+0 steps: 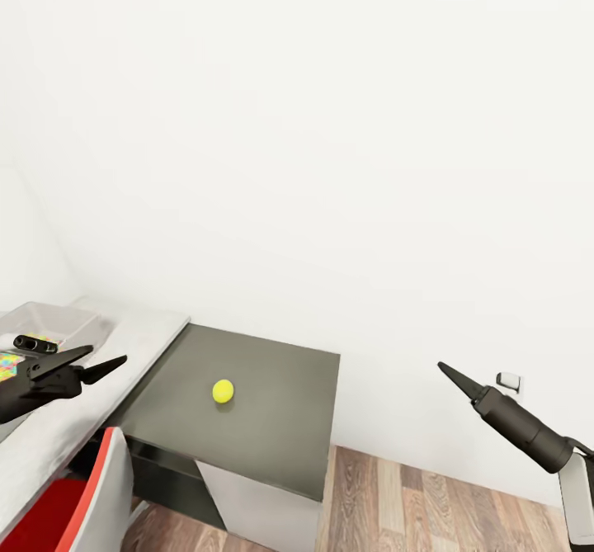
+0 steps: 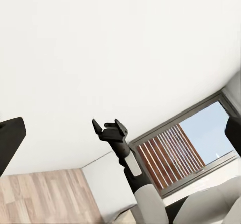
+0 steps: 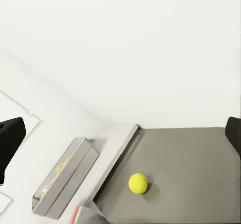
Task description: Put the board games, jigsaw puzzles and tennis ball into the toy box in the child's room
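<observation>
Jaws on the left gripper (image 1: 106,361) stood spread and empty in the head view, hovering above the white tabletop (image 1: 124,354), with the tennis ball (image 1: 223,390) well off to their right on the dark-grey cabinet top (image 1: 272,403). Right gripper (image 1: 452,375) hung over the wood floor (image 1: 429,502), well right of the ball; whether its jaws were parted, I couldn't tell there. Behind the left arm sat the toy box (image 1: 58,321), a jigsaw puzzle (image 1: 10,365) inside it.

Left wrist view: the right gripper (image 2: 108,127) appeared against the white wall, jaws parted, nothing between them.

Right wrist view: the ball (image 3: 138,183) lay alone on the grey top, well apart from the toy box (image 3: 68,184).
</observation>
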Controlling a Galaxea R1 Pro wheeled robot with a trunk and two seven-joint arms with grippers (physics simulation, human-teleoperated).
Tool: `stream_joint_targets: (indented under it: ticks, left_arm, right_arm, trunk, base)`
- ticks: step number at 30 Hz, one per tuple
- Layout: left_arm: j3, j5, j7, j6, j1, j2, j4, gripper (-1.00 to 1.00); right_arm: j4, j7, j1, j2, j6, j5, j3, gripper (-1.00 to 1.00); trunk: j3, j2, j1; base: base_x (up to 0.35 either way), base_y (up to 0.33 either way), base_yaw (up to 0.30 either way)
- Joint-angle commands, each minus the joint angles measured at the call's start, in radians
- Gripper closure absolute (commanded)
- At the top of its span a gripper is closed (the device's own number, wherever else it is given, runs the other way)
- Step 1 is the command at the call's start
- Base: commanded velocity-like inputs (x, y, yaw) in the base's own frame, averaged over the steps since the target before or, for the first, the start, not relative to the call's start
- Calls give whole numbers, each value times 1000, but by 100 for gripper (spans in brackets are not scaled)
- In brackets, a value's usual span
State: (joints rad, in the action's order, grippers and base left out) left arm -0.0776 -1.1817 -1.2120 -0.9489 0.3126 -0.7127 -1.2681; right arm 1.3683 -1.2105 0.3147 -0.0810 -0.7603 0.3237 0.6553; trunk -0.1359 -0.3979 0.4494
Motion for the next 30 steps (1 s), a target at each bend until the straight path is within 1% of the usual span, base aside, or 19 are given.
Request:
stream_joint_targets:
  ticks: [1, 7, 17, 20, 24, 26, 30]
  left_arm:
    - [0, -4, 0, -7, 0, -1, -1, -100]
    - [0, -4, 0, -7, 0, -1, -1, -100]
    - [-1, -4, 0, -7, 0, -1, -1, -100]
    - [-1, -4, 0, -7, 0, -1, -1, -100]
    - [-1, -4, 0, -7, 0, -2, -1, -100]
    - [9, 8, 12, 5, 12, 10, 11, -100]
    - [-3, 31, 34, 28, 34, 32, 33, -100]
  right_arm:
    - [-3, -1, 1, 0, -7, 3, 1, -100]
    - [-12, -1, 1, 0, -7, 3, 1, -100]
    - [-14, 0, 1, 0, -7, 3, 1, -100]
    - [-14, 1, 1, 0, -6, 3, 1, -100]
    - [-14, 3, 1, 1, -4, 3, 1, -100]
    - [-2, 14, 1, 9, -11, -1, -11, -100]
    - [4, 36, 1, 10, -3, 0, -33, -100]
  trunk:
    - [-2, -2, 1]
    - [-2, -2, 1]
    - [-2, -2, 1]
    - [-2, -2, 1]
    - [-2, -2, 1]
    - [-2, -2, 1]
    - [-2, -2, 1]
  base:
    - [18, -167, -255]
    - [6, -168, -273]
    - [1, -33, -279]
    - [0, -39, -154]
    - [0, -69, -48]
    - [0, 0, 0]
    - [0, 0, 0]
